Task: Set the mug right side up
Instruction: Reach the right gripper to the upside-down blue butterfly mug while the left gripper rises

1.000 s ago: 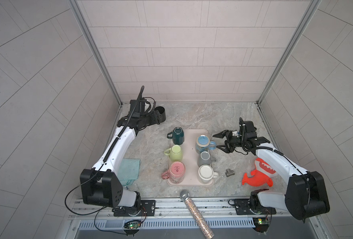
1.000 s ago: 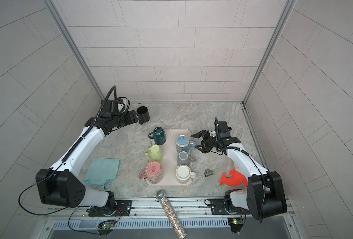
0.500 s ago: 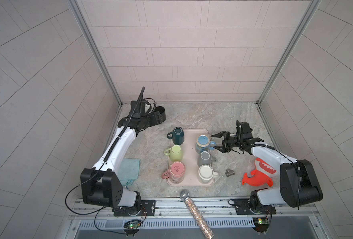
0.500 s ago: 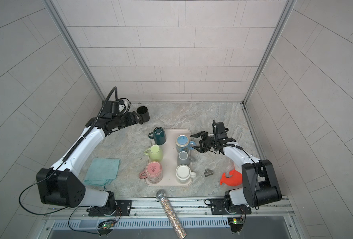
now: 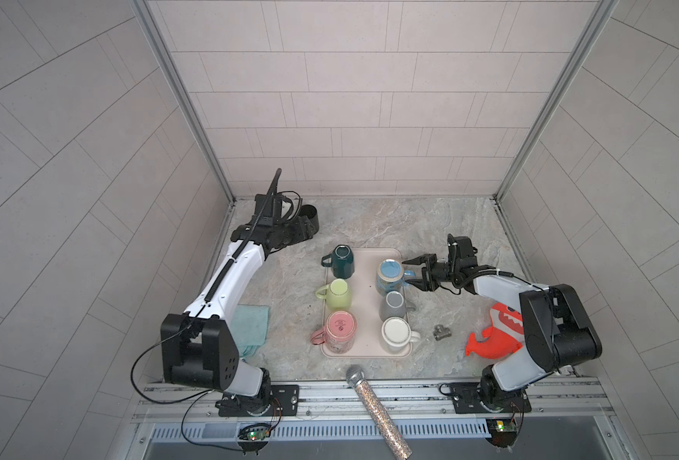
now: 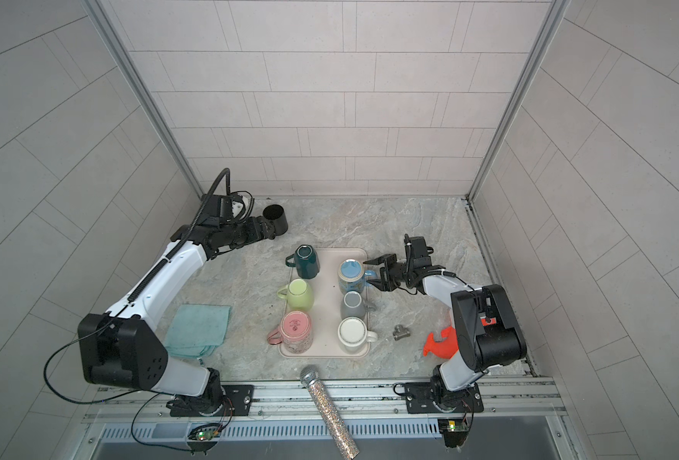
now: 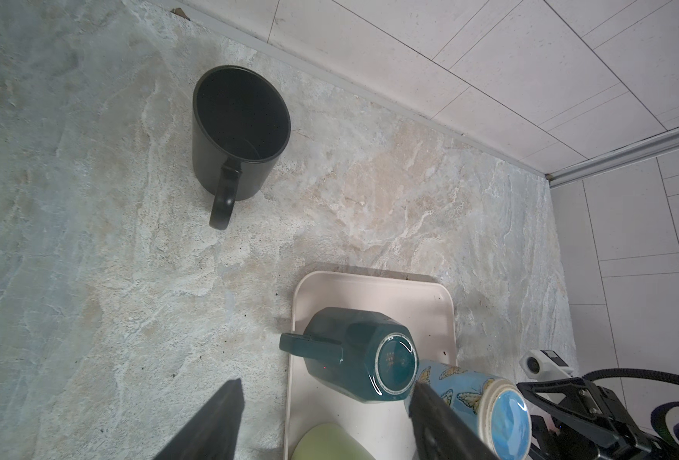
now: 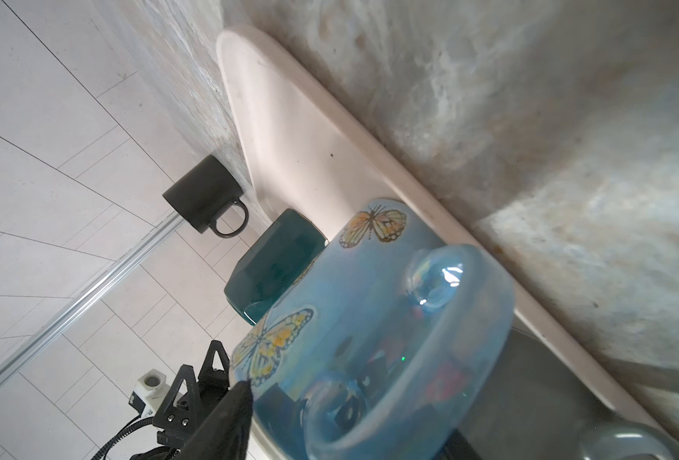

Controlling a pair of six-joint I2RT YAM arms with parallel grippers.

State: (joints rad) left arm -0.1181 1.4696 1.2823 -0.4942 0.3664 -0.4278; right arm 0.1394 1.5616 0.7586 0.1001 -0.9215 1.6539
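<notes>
Right gripper (image 5: 407, 273), jaws apart, straddled the handle (image 6: 369, 274) of the upside-down blue mug (image 5: 389, 278) at the tray's (image 5: 366, 306) back right: you looked mid-grasp, next likely needing a firm clamp, lift, flip.

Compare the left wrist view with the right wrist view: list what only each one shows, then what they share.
Only the left wrist view shows the lime-green mug and the black mug's open mouth. Only the right wrist view shows the grey mug and the butterfly mug's handle, close up. Both show the black mug upright on the table, and the dark green mug and butterfly mug upside down on the tray.
</notes>
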